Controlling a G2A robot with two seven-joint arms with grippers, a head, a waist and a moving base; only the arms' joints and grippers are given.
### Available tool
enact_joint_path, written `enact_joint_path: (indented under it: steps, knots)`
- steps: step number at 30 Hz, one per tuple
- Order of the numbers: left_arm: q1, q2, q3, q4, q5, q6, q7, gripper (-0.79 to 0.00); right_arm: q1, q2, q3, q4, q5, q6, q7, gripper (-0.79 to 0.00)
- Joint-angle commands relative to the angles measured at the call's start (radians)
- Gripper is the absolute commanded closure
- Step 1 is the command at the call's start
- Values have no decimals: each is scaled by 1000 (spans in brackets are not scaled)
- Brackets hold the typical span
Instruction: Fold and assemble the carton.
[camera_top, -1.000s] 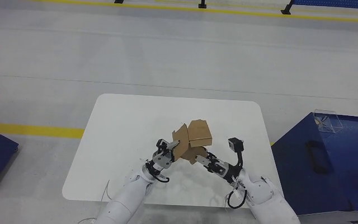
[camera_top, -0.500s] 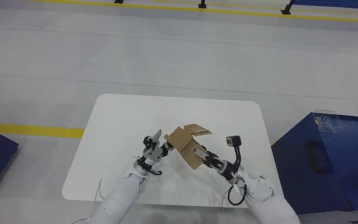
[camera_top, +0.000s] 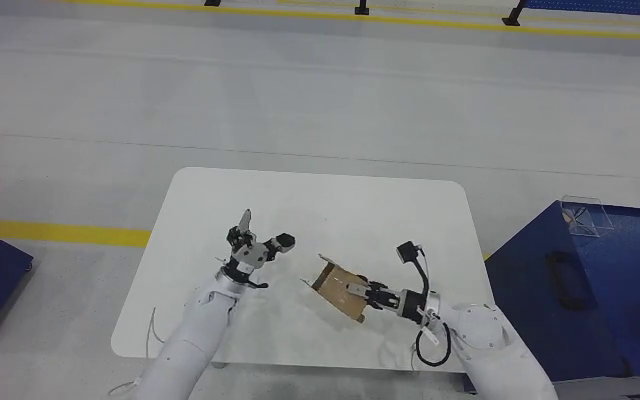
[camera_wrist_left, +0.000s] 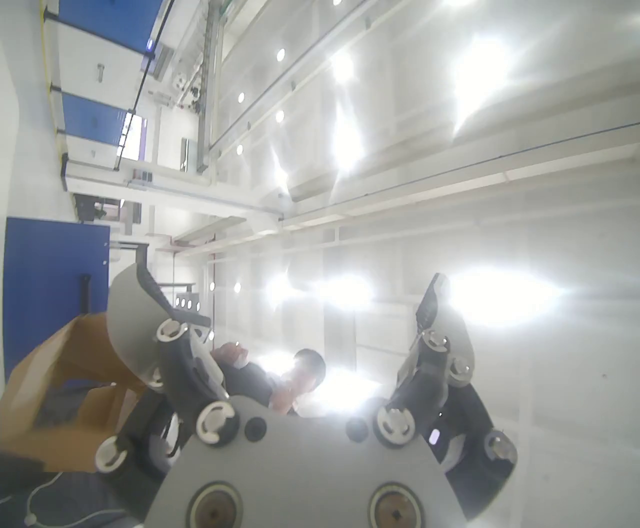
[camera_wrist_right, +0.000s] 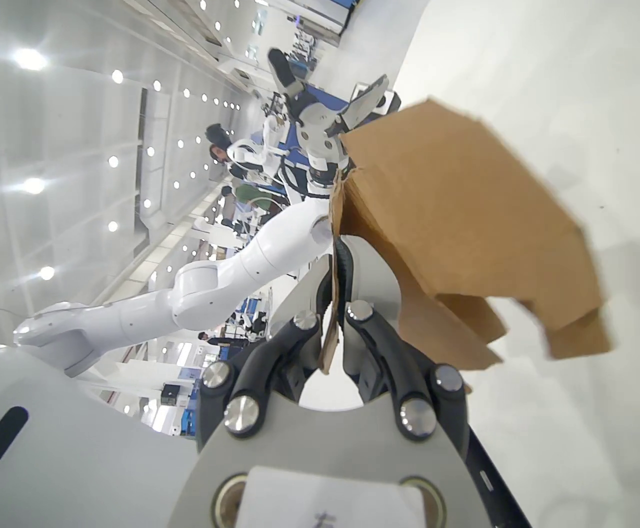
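The right gripper (camera_top: 362, 293) clamps a flap of the brown carton (camera_top: 333, 283) near the white table's (camera_top: 300, 200) front edge — the left gripper (camera_top: 266, 232), fingers spread wide, hovers well apart.

Glossy white arms (camera_top: 195, 335), grey-and-black left gripper (camera_wrist_left: 290, 280), silver screws (camera_wrist_left: 216, 421)

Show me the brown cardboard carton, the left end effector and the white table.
brown cardboard carton (camera_top: 336, 286): top view, its flat panel.
left end effector (camera_top: 268, 227): top view, midway between open fingertips.
white table (camera_top: 300, 200): top view, bare top near far edge.
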Motion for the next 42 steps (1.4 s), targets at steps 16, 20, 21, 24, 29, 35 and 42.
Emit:
enact_joint_path:
  steps: [16, 20, 21, 24, 29, 35, 42]
  knots:
    - [-65, 20, 114, -77, 430, 250, -21, -785, -103, 29, 25, -163, -116, 12, 77, 0]
    - [-78, 23, 133, -68, 478, 341, -46, -785, -106, 32, 28, -169, -111, 6, 78, 0]
    - [-80, 24, 137, -64, 482, 367, -62, -785, -107, 33, 30, -168, -105, 7, 74, 0]
    - [-79, 26, 134, -63, 479, 380, -99, -785, -105, 34, 34, -166, -93, 10, 63, 0]
    - [-77, 26, 132, -65, 472, 383, -110, -785, -105, 34, 34, -166, -93, 10, 63, 0]
    - [-77, 26, 132, -65, 472, 383, -110, -785, -105, 34, 34, -166, -93, 10, 63, 0]
    - [-60, 62, 101, -144, 634, 225, 32, -785, -78, 34, 28, -131, 12, 65, 98, 0]
